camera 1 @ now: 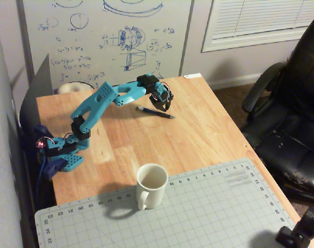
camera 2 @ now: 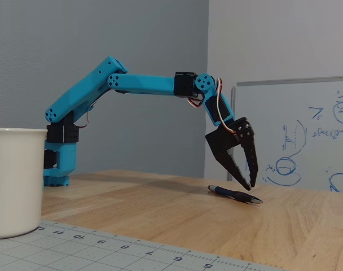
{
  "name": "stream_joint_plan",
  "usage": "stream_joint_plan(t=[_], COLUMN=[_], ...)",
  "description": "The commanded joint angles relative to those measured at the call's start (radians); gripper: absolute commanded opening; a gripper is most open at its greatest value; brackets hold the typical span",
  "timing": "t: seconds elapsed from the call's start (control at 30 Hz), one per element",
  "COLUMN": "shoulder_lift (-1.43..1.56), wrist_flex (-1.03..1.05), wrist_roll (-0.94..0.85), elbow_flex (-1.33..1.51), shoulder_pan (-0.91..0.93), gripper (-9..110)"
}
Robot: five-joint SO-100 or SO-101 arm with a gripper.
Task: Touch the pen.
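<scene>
Wooden table (camera 2: 160,209) before a scribbled whiteboard (camera 2: 307,135): a white mug (camera 2: 13,180) at left, then the blue arm's gripper (camera 2: 249,186), jaws shut, hovering just above the pen (camera 2: 234,195) lying flat mid-table. Descending off-line could nudge the thin pen rolling away, or jam fingertips into wood.

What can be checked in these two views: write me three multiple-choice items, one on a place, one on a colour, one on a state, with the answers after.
1. Where does the thin dark pen lie?
A. on the bare wooden tabletop
B. on the grey gridded cutting mat
C. inside the white ceramic mug

2. What colour are the arm's links?
A. orange
B. turquoise
C. white

3. How is the black two-finger hand?
A. shut on the pen
B. shut on nothing, tips just above the pen
C. resting on the mat

Answers:
1 A, wood shows all around it.
2 B, clear in both fixed views.
3 B, the low fixed view shows closed fingers and nothing held.
</scene>
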Motion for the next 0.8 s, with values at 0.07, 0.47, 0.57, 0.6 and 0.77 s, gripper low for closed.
stream_joint_plan(t=[0.07, 0.47, 0.57, 0.6, 0.77], shoulder_lift=[0.046, 0.035, 0.035, 0.035, 0.029], wrist_flex=[-0.009, -0.009, -0.008, -0.008, -0.008], wrist_roll=[-0.011, -0.012, -0.012, -0.012, -0.012], elbow_flex=[-0.081, -0.077, -0.077, -0.077, -0.074], shoulder_pan=[0.005, 0.02, 0.023, 0.023, 0.025], gripper=[1, 1, 1, 1, 1])
